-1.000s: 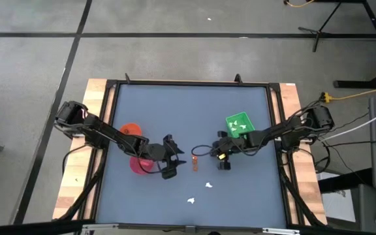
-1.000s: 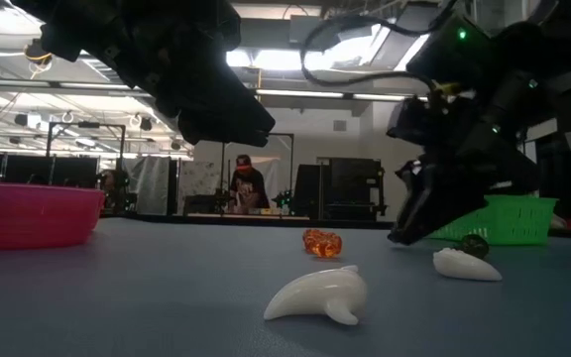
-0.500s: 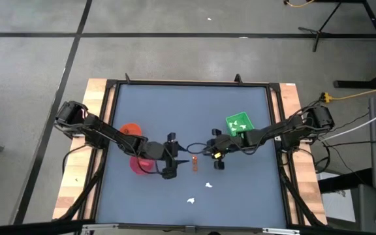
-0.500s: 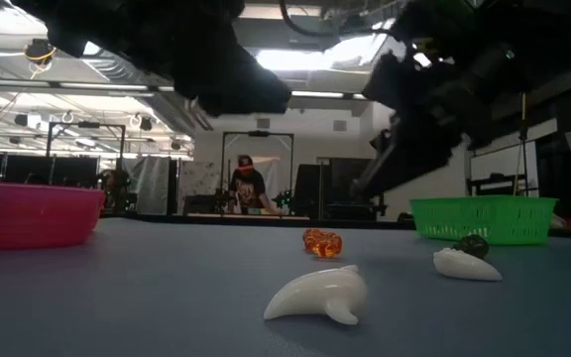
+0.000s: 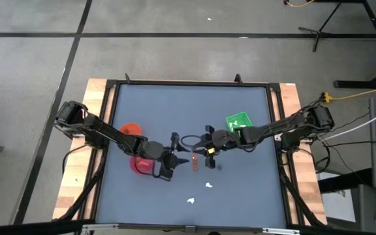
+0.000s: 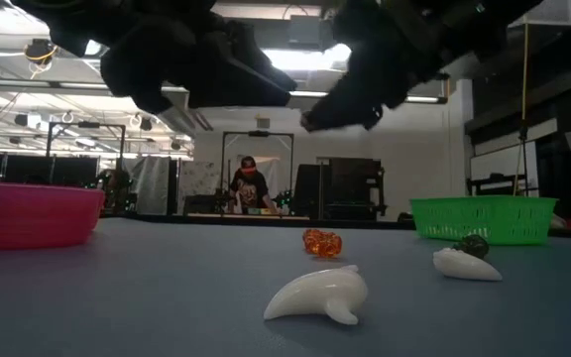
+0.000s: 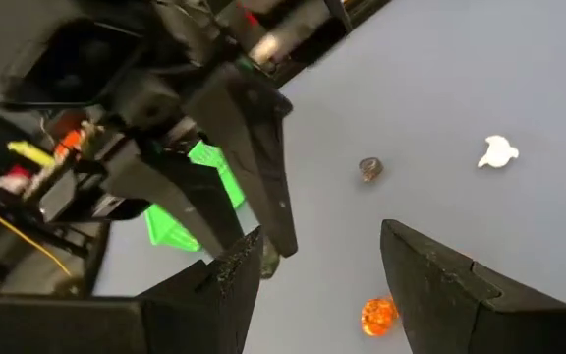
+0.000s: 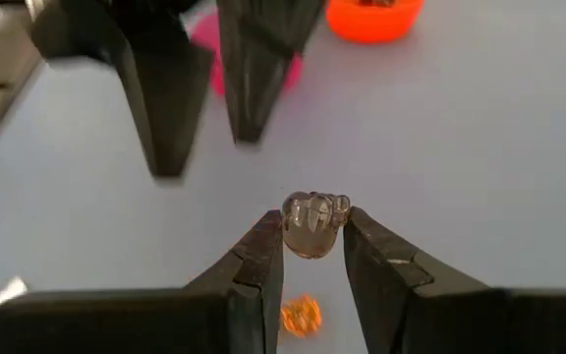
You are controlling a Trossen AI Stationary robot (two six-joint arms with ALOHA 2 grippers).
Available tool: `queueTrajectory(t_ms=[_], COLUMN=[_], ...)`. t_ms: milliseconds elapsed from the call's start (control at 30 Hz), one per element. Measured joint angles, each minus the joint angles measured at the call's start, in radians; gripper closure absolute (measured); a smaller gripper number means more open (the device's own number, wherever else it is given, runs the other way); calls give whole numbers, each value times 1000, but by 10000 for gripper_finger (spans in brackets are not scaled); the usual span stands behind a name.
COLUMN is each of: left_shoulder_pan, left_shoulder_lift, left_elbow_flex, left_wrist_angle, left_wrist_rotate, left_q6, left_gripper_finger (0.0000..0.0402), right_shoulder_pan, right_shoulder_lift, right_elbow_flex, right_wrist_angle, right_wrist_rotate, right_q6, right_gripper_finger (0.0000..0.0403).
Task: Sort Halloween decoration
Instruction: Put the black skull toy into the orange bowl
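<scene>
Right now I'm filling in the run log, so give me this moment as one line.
right gripper: shut on dark piece, lifted mid-table | left gripper: open, facing it | orange piece: on table | green tray: behind

Pink bowl [image 6: 28,213] cut off at low view's edge; orange bowl [image 8: 373,16] clipped in right wrist view; tray [image 5: 238,121] contents too small to tell.

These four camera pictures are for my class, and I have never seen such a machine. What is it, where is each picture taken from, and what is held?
Two dark robot arms work at a blue table. One picture looks down from above, one looks level across the tabletop, and two come from cameras on the wrists. The right gripper holds a dark roundish piece in its jaws. The left gripper hangs open opposite it. On the table: an orange piece, white pieces, a pink bowl, an orange bowl and a green tray.
</scene>
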State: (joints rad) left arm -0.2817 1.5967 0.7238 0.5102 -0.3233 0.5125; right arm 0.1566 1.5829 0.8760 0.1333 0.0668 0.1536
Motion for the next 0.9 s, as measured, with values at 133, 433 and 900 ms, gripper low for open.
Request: queueTrajectory(t_ms=[133, 433, 900], left_shoulder_pan=[0, 0, 15], left_shoulder_lift=[0, 0, 0], left_elbow_flex=[0, 0, 0], left_wrist_angle=[0, 0, 60], left_wrist_rotate=[-10, -16, -17], left_q6=[69, 101, 100], left_gripper_finger=[210, 210, 210], right_shoulder_pan=[0, 0, 0], right_shoulder_lift=[-1, -1, -1], right_elbow_flex=[31, 36, 36], right_wrist_angle=[0, -2, -1], right_wrist_rotate=[-33, -87, -87], right_q6=[59, 249, 294], right_gripper_finger=[308, 308, 308])
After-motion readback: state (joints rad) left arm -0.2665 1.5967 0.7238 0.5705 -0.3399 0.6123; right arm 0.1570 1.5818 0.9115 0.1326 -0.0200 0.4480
